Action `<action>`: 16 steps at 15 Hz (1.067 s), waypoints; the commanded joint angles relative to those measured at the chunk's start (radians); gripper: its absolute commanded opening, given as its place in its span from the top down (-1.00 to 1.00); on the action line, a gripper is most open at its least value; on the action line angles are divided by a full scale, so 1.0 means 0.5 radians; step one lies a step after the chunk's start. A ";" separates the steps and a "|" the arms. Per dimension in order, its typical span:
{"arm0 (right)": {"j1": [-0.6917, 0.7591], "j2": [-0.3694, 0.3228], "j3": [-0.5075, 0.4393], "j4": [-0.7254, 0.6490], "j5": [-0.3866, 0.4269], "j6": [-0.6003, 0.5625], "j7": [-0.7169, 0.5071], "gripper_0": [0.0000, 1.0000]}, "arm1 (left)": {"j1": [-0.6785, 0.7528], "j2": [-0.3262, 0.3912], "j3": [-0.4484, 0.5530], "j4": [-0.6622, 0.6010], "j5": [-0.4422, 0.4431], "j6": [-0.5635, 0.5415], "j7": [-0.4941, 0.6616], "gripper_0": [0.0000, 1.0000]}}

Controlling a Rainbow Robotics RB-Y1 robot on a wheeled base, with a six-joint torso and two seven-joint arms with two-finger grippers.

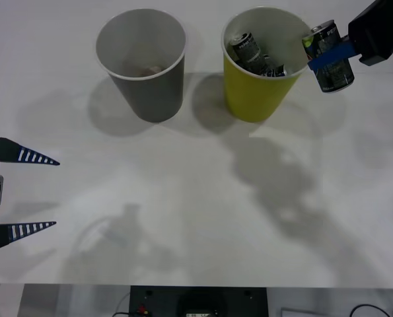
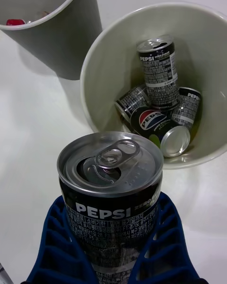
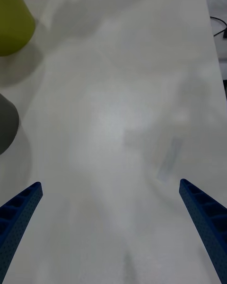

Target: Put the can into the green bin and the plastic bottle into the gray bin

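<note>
The right gripper [image 1: 329,58] is seen at the far right of the table, its blue ribbed fingers [image 2: 163,246] clamped on either side of the can [image 1: 328,55], which is held upright in the air, clear of the tabletop. In the right wrist view the can [image 2: 110,194] is shown from above: silver top, pull tab, opening already punched, black body with pale print (PEPSI legible). The can is held just beside the right side of the green bin [image 1: 259,92], near its rim and not over the opening. Inside the green bin [image 2: 208,38] four other cans [image 2: 158,73] are counted, one standing and the rest lying against one another on the olive-green bottom. The gray bin [image 1: 150,82] is placed to the left of the green bin, near it but not touching; something small and red [image 2: 15,22] is glimpsed on its floor, too little of it to be identified. Both bins stand upright on the white table [image 1: 183,218]. The left gripper [image 1: 26,193] is parked at the near left edge of the table, fingers spread wide with nothing between them, well apart from both bins (the bare tabletop lies under it in the left wrist view).
</note>
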 commanded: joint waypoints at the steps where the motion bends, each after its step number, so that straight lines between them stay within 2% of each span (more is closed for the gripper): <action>1: -0.344 0.130 0.258 0.338 0.038 0.000 0.000 1.00 | 0.000 0.000 0.000 0.000 0.000 0.000 0.000 -1.00; 5: -0.722 0.370 0.501 0.811 0.133 0.003 0.022 1.00 | 0.000 0.000 0.000 0.000 0.000 0.000 0.000 -1.00; 9: -0.888 0.637 0.528 1.121 0.400 0.019 0.068 1.00 | 0.000 0.000 0.000 0.000 0.000 0.000 0.000 -1.00; 11: -0.924 0.719 0.531 1.213 0.501 0.037 0.135 0.98 | 0.000 0.000 0.000 0.000 0.000 0.000 0.000 -1.00; 12: -0.937 0.738 0.534 1.259 0.504 0.049 0.206 0.75 | 0.000 0.000 0.000 0.000 0.000 0.000 0.000 -1.00; 13: -0.937 0.741 0.537 1.280 0.498 0.056 0.255 0.38 | 0.000 0.000 0.000 0.000 0.000 0.000 0.000 -1.00; 15: -0.940 0.744 0.537 1.283 0.482 0.059 0.356 -0.55 | 0.000 0.000 0.000 0.000 0.000 0.000 0.000 -1.00; 16: -0.940 0.741 0.537 1.283 0.470 0.059 0.402 -0.86 | 0.000 0.000 0.000 0.000 0.000 0.000 0.000 -1.00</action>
